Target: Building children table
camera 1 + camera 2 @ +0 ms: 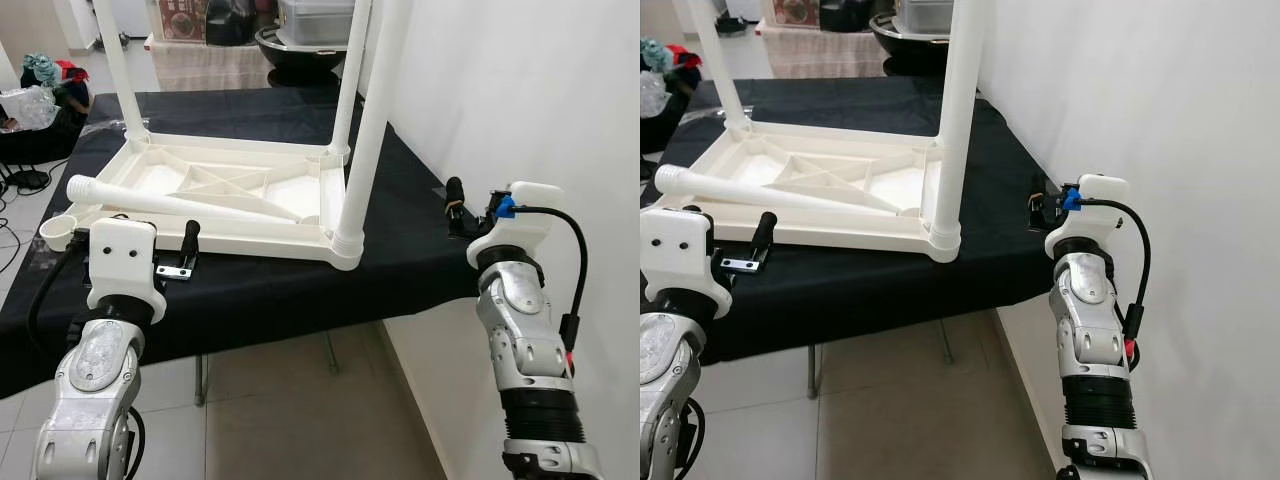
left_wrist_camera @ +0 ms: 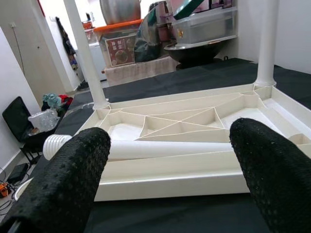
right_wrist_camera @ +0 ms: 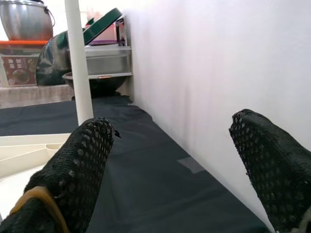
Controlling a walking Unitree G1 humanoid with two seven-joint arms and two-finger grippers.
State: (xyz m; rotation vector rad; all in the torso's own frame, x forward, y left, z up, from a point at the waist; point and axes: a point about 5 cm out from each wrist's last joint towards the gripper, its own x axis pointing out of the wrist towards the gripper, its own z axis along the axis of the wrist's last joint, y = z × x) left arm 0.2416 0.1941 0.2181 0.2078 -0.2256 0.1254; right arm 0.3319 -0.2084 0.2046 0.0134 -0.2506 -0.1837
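Upside-down white plastic tabletop [image 1: 215, 190] lay on black cloth-covered table [image 1: 400, 260]. Three legs already standing in corner sockets: near-right leg [image 1: 365, 140], far-right, far-left. Fourth, loose leg [image 1: 170, 203] lay slantwise across ribbed underside, wide end toward near-left corner. Empty socket [image 1: 58, 230] at near-left corner, just beside left wrist housing.

Left gripper [image 1: 188, 248] hovered at near edge of tabletop, jaws spread, holding nothing; left wrist view looked straight at loose leg between both fingers [image 2: 73, 170]. Right gripper [image 1: 455, 215] hung off table's right edge by the wall, jaws spread wide, empty.

Judged step: pick up loose leg. Best done by gripping mid-shaft, keeping clear of ribs, lifting upright, then seating threaded end squarely in empty socket; bracing tabletop with right gripper advisable.

Labels: red-patterned box [image 2: 121, 51] in background, print unreadable. No brand legible.
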